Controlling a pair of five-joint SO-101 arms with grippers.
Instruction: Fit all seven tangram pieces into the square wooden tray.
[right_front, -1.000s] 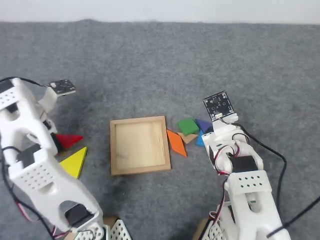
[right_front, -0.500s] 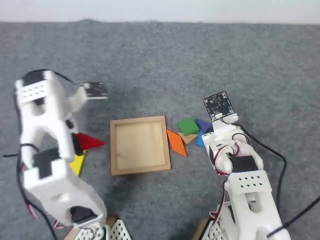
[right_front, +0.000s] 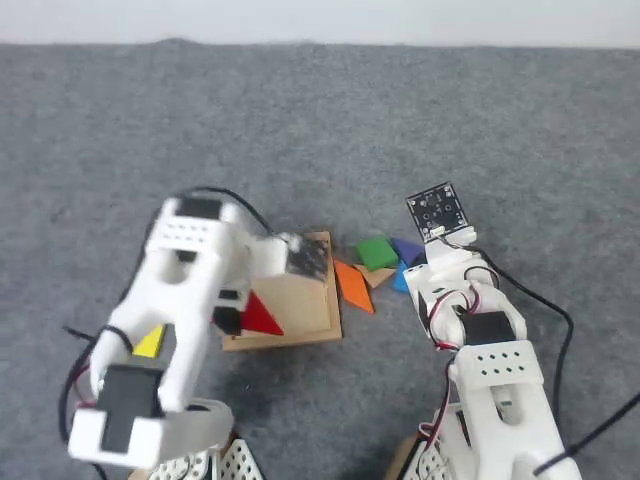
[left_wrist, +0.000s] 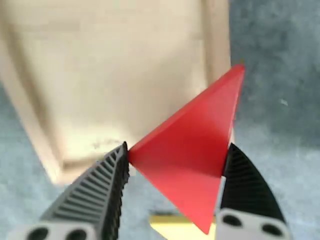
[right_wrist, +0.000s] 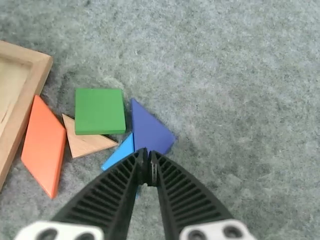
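1. The red triangle (left_wrist: 190, 145) is gripped by the left claw (left_wrist: 176, 150), with one finger pressed on each side.
2. It is held over the wooden tray (right_front: 327, 290), near the tray's 7 o'clock corner in the high view. Whether it touches the wood cannot be told.
3. The yellow triangle (right_front: 150, 341) is laid flat on the grey worktop (right_front: 400, 120), at about 8 o'clock from the tray.
4. The right claw (right_wrist: 146, 165) is closed tight with nothing in it. Its tips are seen where the light blue triangle (right_wrist: 120, 152) and the purple triangle (right_wrist: 150, 131) meet.
5. Five pieces are bunched together at 3 o'clock from the tray. The orange slanted piece (right_wrist: 44, 145) is laid just beside the rim. The tan triangle (right_wrist: 87, 141) is partly tucked under the green square (right_wrist: 100, 111).
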